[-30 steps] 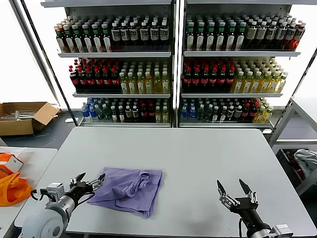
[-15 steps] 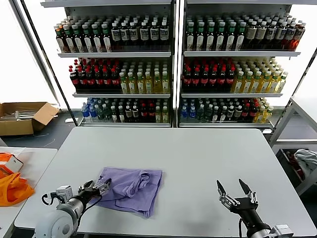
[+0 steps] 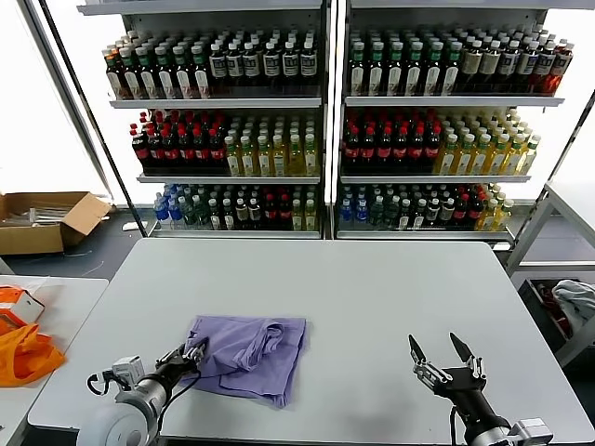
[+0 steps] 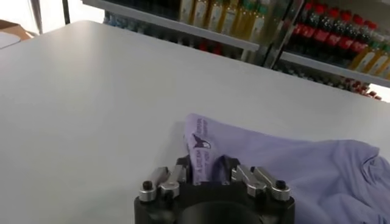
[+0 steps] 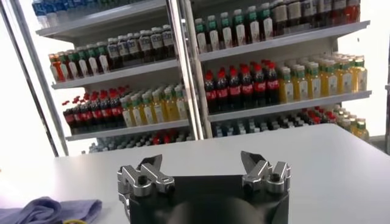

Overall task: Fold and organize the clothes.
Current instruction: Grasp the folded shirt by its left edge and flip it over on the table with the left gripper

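At 7 o'clock, left gripper [image 3: 193, 353] pinches lavender T-shirt [image 3: 249, 354] corner; right gripper [image 3: 444, 357], 5 o'clock, spread wide, empty.

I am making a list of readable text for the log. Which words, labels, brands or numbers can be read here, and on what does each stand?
None can be read.
T-shirt: dark purple print between the left pincer's fingers, lettering too blurred.
Shelf bottles: labels too small.
Cardboard box: no legible marking.

One lavender T-shirt [image 3: 247, 358] lies on one grey table [image 3: 372, 297]. Two grippers, left [image 3: 191, 355] and right [image 3: 444, 359]. Two shelving units [image 3: 325, 111] (three bottle rows each). One cardboard box [image 3: 46, 219], one orange fabric [image 3: 23, 355].
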Motion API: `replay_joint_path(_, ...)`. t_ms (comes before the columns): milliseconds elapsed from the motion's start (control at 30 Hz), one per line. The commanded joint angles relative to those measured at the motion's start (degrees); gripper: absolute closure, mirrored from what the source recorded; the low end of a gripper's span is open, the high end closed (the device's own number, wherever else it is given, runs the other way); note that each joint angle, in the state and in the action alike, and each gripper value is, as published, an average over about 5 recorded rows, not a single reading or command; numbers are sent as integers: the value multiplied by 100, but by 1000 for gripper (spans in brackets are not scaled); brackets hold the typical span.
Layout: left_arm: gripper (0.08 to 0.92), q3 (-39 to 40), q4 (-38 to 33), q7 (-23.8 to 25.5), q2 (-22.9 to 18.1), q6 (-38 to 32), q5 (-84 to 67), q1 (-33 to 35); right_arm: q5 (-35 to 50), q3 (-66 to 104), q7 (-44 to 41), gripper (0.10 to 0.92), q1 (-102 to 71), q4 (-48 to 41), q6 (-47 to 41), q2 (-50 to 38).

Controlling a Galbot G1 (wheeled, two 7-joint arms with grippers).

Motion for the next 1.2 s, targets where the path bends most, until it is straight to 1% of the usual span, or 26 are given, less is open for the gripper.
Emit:
replay_joint_path(33,699,-304,-101,-75,-128,-260,-38,116,23,25,-2,203,7,-5,9,-8)
replay_joint_path(100,759,-614,-206,-51,-80,-398,-54,221,51,62,-2,203,12,3,12,-20)
replay_joint_path(167,817,-1131,-236,63,53,-512,-90,357,95,111,-1,203,19,11,12,-40)
replay_joint_path(267,875,-2069,-25,391,448,-634,-216,575,153,170,-4,203,19,3,23,-79)
replay_joint_path(400,889,-3068,496,854,1190,-661,-406,778,192,187,-16,203,10,-37,64,-112)
replay_joint_path(533,889,-3769,944,1125,1871,-525,-382,782,210,166,-26,203,21,-68,98,-116)
replay_joint_path(633,889,-4078,1103,1265,2311,-341,-368,787,238,172,-32,203,15,-67,116,-130)
replay_joint_path(733,889,-4082,1060,1296,2586,-177,-339,773,274,197,-42,203,-5,-51,144,-153)
replay_joint_path(833,889,-3875,790,1251,2627,-19,-295,669,309,233,-50,203,-32,-36,168,-165)
replay_joint_path(1000,889,-3322,33,995,2380,81,-214,448,341,294,-61,203,-98,-47,202,-172)
replay_joint_path(1100,889,-2826,-587,828,2021,84,18,383,339,305,-62,203,-113,-49,204,-161)
replay_joint_path(1200,889,-1927,-1104,682,1473,85,382,198,330,303,-57,203,-99,-35,181,-151)
